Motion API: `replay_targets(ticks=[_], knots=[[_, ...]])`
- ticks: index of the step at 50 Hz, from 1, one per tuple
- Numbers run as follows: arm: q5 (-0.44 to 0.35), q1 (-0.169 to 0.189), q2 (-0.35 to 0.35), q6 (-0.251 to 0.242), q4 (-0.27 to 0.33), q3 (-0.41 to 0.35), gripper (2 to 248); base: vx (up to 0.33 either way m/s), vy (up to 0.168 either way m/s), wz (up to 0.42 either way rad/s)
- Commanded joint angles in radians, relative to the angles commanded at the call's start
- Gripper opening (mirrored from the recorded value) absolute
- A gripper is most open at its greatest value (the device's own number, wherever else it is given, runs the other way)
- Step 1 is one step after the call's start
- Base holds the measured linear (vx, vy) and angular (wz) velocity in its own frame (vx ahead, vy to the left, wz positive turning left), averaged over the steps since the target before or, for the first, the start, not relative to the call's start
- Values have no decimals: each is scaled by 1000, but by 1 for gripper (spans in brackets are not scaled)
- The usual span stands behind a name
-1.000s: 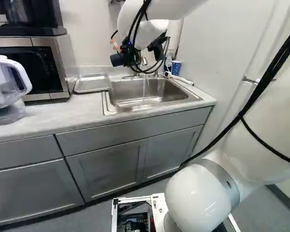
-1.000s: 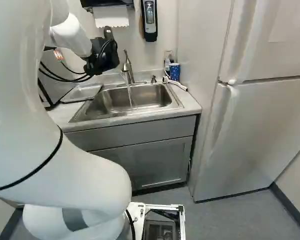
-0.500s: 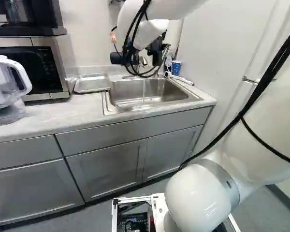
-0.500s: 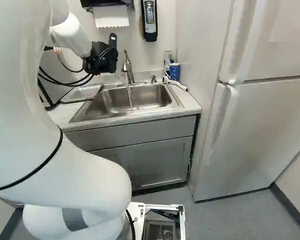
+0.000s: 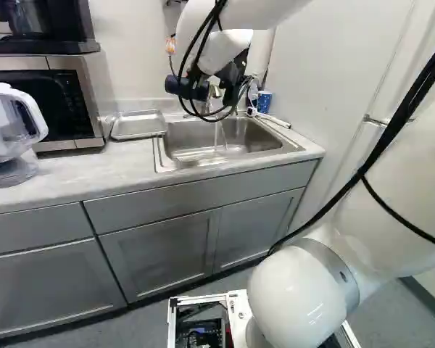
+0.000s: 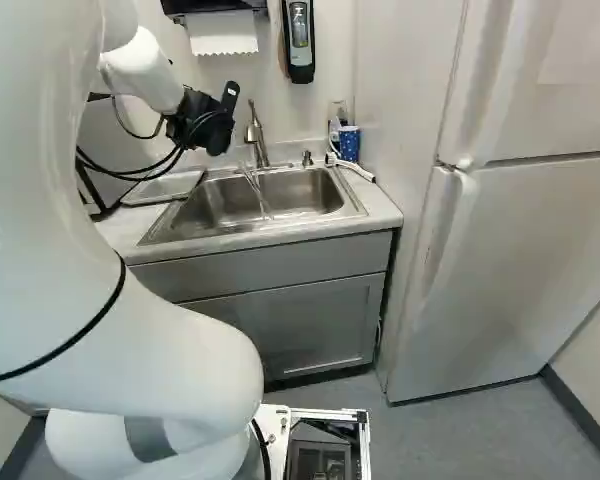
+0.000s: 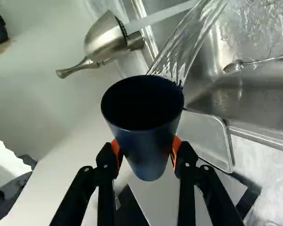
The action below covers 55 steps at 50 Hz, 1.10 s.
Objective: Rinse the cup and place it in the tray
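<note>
- Pincer (image 6: 202, 125) over near the faucet, up above the table; its two orange pads (image 7: 176, 143) pinch the dark blue cup (image 7: 150, 153) from opposite sides.
- That cup is up off everything, its dark mouth turned toward the wrist camera.
- Clear water (image 7: 191, 40) streams right by the rim and down into the sink (image 5: 225, 138); whether any goes inside, I can't tell.
- Metal faucet (image 7: 104, 42) stands just beside the cup, on the wall side of the sink.
- A spoon (image 7: 235, 66) lies in the sink.
- The tray (image 5: 139, 125) sits on the table (image 5: 94, 170), between the sink and the microwave (image 5: 91, 87).
- A patterned blue cup (image 6: 349, 145) stands at the sink's far corner, near the fridge (image 6: 520, 250).
</note>
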<state>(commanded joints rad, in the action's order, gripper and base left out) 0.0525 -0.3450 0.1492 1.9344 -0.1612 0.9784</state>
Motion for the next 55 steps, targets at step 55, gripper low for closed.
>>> replay_targets(ticks=[55], knots=[[0, 0, 0, -231, 0, 0, 121, 0, 0, 0]])
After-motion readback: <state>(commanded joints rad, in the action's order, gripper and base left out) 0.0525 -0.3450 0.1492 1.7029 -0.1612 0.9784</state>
